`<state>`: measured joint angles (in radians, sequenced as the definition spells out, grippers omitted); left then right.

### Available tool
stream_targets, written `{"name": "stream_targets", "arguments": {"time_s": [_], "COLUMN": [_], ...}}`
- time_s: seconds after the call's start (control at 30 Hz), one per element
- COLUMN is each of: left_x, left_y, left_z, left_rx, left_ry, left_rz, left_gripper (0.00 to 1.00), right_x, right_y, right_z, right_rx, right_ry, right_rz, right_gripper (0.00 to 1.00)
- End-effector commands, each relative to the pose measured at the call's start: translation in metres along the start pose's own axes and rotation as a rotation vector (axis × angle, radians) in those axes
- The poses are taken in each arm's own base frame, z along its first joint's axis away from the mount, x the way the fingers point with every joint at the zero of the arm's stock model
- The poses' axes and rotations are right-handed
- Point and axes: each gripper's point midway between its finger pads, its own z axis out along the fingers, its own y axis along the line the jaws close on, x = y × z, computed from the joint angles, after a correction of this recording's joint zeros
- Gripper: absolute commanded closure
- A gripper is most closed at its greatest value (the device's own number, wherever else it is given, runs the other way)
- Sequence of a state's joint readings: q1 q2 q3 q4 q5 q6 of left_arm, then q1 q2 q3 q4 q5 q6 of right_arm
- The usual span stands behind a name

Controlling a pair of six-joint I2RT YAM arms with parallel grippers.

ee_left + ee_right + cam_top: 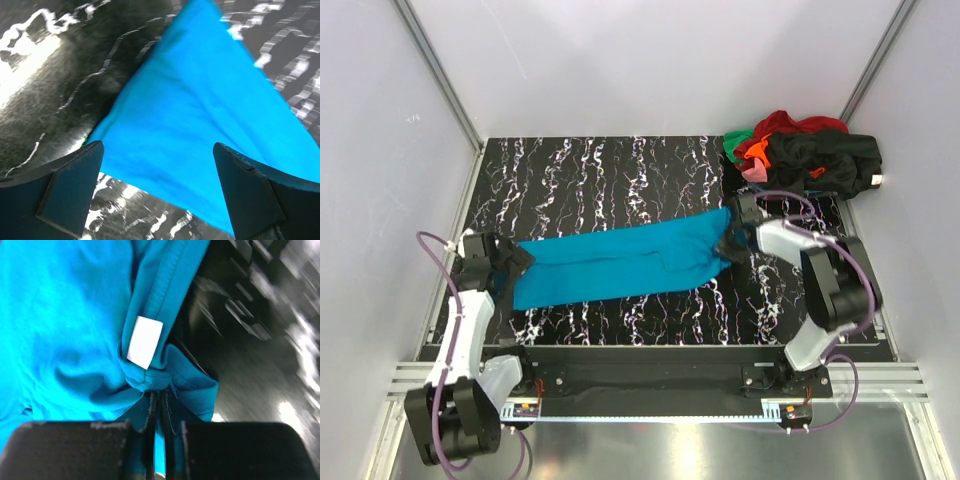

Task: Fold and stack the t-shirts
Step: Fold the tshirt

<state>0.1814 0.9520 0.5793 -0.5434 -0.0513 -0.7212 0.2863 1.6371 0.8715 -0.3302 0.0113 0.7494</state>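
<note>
A bright teal-blue t-shirt (620, 260) lies stretched in a long band across the black marbled table (600, 170). My right gripper (732, 244) is shut on its collar end; the right wrist view shows the bunched collar (150, 375) pinched between the jaws, with the white neck tag (144, 341) just above. My left gripper (508, 272) is open at the shirt's left end; in the left wrist view the cloth (200, 125) lies between and beyond the spread fingers (70, 185), not gripped. A pile of other t-shirts (800, 150), black, red, orange, green and pink, sits at the back right.
White walls with metal corner posts enclose the table on three sides. A metal rail (650, 410) runs along the near edge by the arm bases. Purple cables loop beside each arm.
</note>
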Motion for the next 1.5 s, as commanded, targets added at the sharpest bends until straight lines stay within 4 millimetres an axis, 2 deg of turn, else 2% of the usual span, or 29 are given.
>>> {"name": "stream_targets", "arguments": {"time_s": [0.0, 0.03, 0.1, 0.17, 0.2, 0.27, 0.33, 0.37, 0.4, 0.43, 0.47, 0.5, 0.53, 0.57, 0.6, 0.63, 0.67, 0.77, 0.83, 0.87, 0.93, 0.97, 1.0, 1.13, 1.27, 1.33, 1.37, 1.43, 1.47], "left_x": [-0.017, -0.025, -0.017, -0.022, -0.02, -0.037, -0.051, -0.058, -0.059, -0.059, -0.062, -0.063, -0.066, -0.07, -0.07, -0.072, -0.072, -0.073, -0.074, -0.075, -0.075, -0.075, -0.075, -0.075, -0.075, -0.074, -0.074, -0.074, -0.075], "left_y": [-0.03, -0.037, -0.045, -0.056, -0.053, -0.052, -0.037, -0.032, -0.031, -0.035, -0.034, -0.034, -0.033, -0.033, -0.033, -0.033, -0.033, -0.033, -0.034, -0.034, -0.033, -0.033, -0.033, -0.034, -0.034, -0.034, -0.034, -0.034, -0.035], "left_z": [-0.034, -0.043, -0.058, -0.075, -0.08, -0.097, -0.105, -0.111, -0.114, -0.119, -0.129, -0.132, -0.137, -0.147, -0.15, -0.154, -0.159, -0.162, -0.161, -0.16, -0.159, -0.16, -0.161, -0.164, -0.165, -0.167, -0.167, -0.168, -0.169], "left_rx": [0.136, 0.158, 0.216, 0.27, 0.263, 0.241, 0.164, 0.144, 0.15, 0.181, 0.2, 0.209, 0.218, 0.244, 0.251, 0.26, 0.273, 0.283, 0.286, 0.281, 0.28, 0.281, 0.285, 0.3, 0.304, 0.31, 0.311, 0.313, 0.315], "left_ry": [-0.032, -0.052, -0.003, -0.007, -0.002, -0.07, -0.149, -0.207, -0.231, -0.245, -0.289, -0.316, -0.349, -0.394, -0.411, -0.429, -0.448, -0.46, -0.454, -0.452, -0.45, -0.455, -0.46, -0.469, -0.473, -0.479, -0.481, -0.484, -0.488], "left_rz": [0.072, 0.082, 0.127, 0.168, 0.217, 0.26, 0.29, 0.271, 0.25, 0.248, 0.235, 0.212, 0.204, 0.195, 0.191, 0.188, 0.186, 0.188, 0.189, 0.19, 0.187, 0.187, 0.184, 0.186, 0.187, 0.187, 0.186, 0.186, 0.187], "left_gripper": [0.03, 0.03, 0.03, 0.01, 0.01, 0.01, 0.01, 0.01, 0.01, 0.01, 0.01, 0.01, 0.01, 0.01, 0.01, 0.01, 0.01, 0.01, 0.01, 0.01, 0.01, 0.01, 0.01, 0.01, 0.01, 0.01, 0.01, 0.01, 0.01], "right_x": [-0.018, -0.024, -0.042, -0.055, -0.068, -0.082, -0.102, -0.125, -0.12, -0.127, -0.147, -0.139, -0.141, -0.165, -0.151, -0.154, -0.162, -0.178, -0.187, -0.192, -0.202, -0.207, -0.212, -0.236, -0.252, -0.25, -0.248, -0.239, -0.223], "right_y": [0.022, 0.029, 0.046, 0.06, 0.073, 0.084, 0.102, 0.13, 0.127, 0.134, 0.17, 0.168, 0.18, 0.219, 0.211, 0.223, 0.243, 0.271, 0.273, 0.275, 0.274, 0.274, 0.271, 0.257, 0.245, 0.238, 0.238, 0.232, 0.227], "right_z": [0.029, 0.033, 0.045, 0.052, 0.058, 0.065, 0.077, 0.071, 0.092, 0.098, 0.088, 0.115, 0.12, 0.102, 0.135, 0.138, 0.14, 0.139, 0.138, 0.129, 0.12, 0.106, 0.099, 0.062, 0.014, 0.004, -0.013, -0.022, -0.028], "right_rx": [0.006, 0.007, 0.014, 0.01, 0.008, 0.016, 0.021, -0.035, -0.009, -0.018, -0.125, -0.124, -0.158, -0.263, -0.247, -0.284, -0.365, -0.479, -0.478, -0.479, -0.454, -0.441, -0.421, -0.315, -0.242, -0.212, -0.214, -0.19, -0.167], "right_ry": [0.017, 0.021, 0.031, 0.027, 0.025, 0.02, 0.022, -0.026, 0.008, -0.003, -0.035, 0.007, 0.007, -0.062, -0.012, -0.026, -0.069, -0.157, -0.202, -0.225, -0.266, -0.284, -0.305, -0.412, -0.48, -0.48, -0.479, -0.463, -0.437], "right_rz": [-0.061, -0.071, -0.099, -0.128, -0.14, -0.163, -0.187, -0.198, -0.209, -0.221, -0.232, -0.24, -0.257, -0.269, -0.272, -0.269, -0.274, -0.264, -0.26, -0.266, -0.29, -0.298, -0.318, -0.338, -0.338, -0.332, -0.329, -0.331, -0.346], "right_gripper": [1.0, 1.0, 1.0, 1.0, 1.0, 1.0, 1.0, 1.0, 1.0, 1.0, 0.99, 0.98, 0.97, 0.94, 0.91, 0.86, 0.71, 0.48, 0.33, 0.22, 0.18, 0.15, 0.01, 0.0, 0.0, 0.0, 0.0, 0.0, 0.0]}}
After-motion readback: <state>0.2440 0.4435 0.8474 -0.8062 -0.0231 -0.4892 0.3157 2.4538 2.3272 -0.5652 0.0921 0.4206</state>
